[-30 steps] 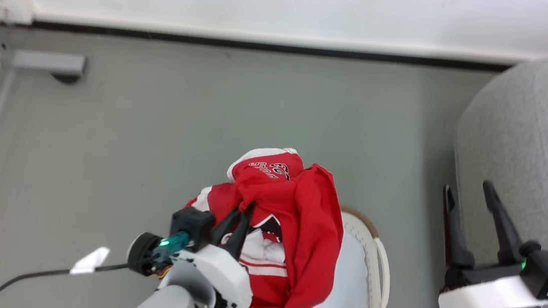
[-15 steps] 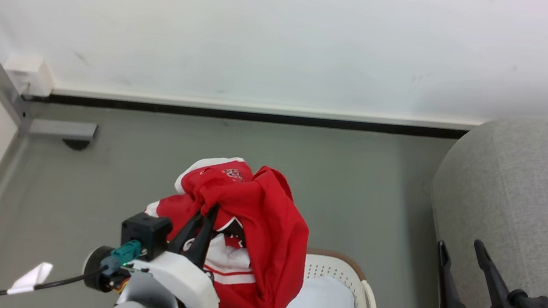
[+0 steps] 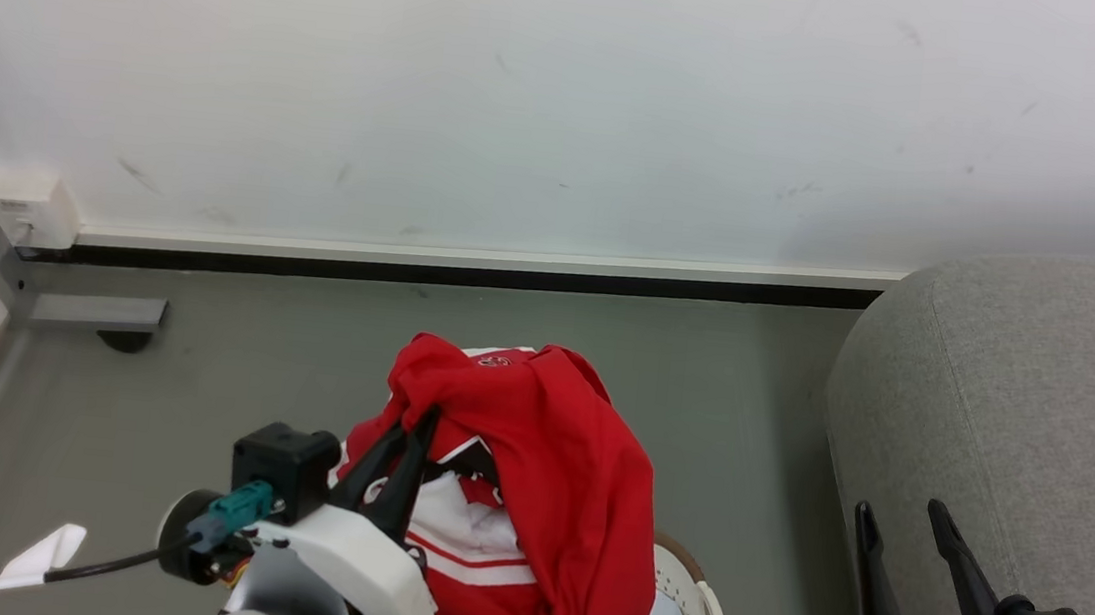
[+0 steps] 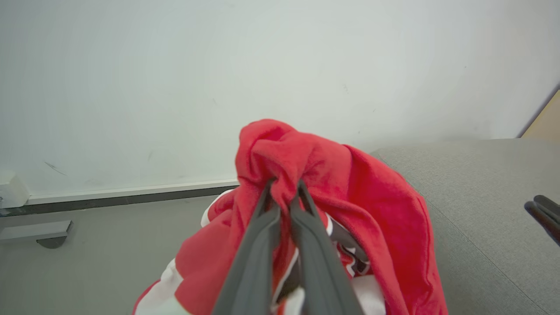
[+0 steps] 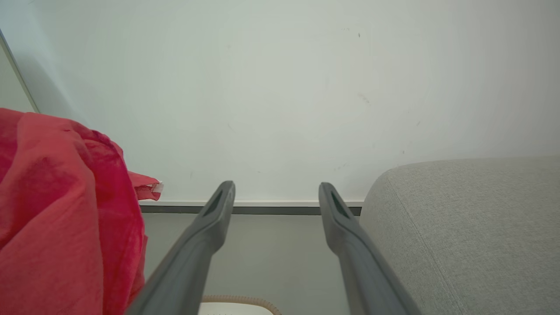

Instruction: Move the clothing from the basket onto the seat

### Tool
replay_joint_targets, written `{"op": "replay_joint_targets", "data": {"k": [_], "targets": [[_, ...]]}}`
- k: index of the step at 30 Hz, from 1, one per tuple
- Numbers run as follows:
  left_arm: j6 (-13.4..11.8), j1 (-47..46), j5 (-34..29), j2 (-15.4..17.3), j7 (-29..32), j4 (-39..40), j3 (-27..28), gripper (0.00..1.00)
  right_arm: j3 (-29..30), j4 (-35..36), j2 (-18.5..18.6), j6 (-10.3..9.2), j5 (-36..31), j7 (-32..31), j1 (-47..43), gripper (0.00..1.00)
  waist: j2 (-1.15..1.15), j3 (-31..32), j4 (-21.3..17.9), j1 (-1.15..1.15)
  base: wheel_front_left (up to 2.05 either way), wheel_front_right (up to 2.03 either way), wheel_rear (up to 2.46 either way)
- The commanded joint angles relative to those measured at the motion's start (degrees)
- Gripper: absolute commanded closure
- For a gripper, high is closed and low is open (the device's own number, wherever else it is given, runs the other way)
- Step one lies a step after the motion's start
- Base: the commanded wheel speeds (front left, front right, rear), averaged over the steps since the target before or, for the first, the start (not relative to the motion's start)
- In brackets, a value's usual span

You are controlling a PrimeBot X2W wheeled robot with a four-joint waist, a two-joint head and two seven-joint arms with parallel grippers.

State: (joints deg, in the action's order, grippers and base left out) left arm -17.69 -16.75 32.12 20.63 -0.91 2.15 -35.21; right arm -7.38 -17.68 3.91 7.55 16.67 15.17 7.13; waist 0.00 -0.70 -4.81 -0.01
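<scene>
Jersey (image 3: 580,492) bunched, pinched in closed left hand (image 3: 424,418)

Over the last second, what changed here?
The head camera swung upward, showing more wall and less of the basket, so that shift is not the things moving. The left gripper stayed shut on the jersey, whose white-trimmed top fold has slumped nearly out of sight. The right gripper stayed open and empty beside the sofa.
</scene>
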Motion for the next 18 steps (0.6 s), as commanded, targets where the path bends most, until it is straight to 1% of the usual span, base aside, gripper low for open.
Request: {"op": "replay_joint_targets", "data": {"k": [1,8,12,16,18], "targets": [[-0.2,-0.4,-0.5,0.4,0.2,0.4,0.2,1.00,0.0,0.1,0.3,-0.12,-0.2,0.0,-0.2,0.00,0.00,-0.1,-0.1,0.01,0.00,0.00,0.00],[0.0,-0.7,-0.7,0.6,0.6,1.1,-0.4,1.00,-0.3,0.3,0.6,-0.12,-0.4,0.0,0.5,0.00,0.00,-0.6,-0.9,0.01,0.00,0.00,0.00],[0.4,-1.6,-1.2,0.8,0.9,1.1,-1.0,1.00,-1.6,1.0,1.4,-0.12,-0.7,0.0,1.8,0.00,0.00,-1.2,-1.5,0.01,0.00,0.00,0.00],[1.2,-2.6,-1.7,1.2,1.5,0.8,-1.7,1.00,-5.5,2.2,3.8,-0.12,-0.3,0.0,4.3,0.00,0.00,-1.6,-2.1,0.01,0.00,0.00,0.00],[1.7,-3.3,-2.1,1.5,1.9,0.7,-2.3,1.00,-9.1,2.4,5.8,-0.12,0.4,0.0,6.0,0.00,0.00,-1.6,-2.3,0.01,0.00,0.00,0.00]]}}
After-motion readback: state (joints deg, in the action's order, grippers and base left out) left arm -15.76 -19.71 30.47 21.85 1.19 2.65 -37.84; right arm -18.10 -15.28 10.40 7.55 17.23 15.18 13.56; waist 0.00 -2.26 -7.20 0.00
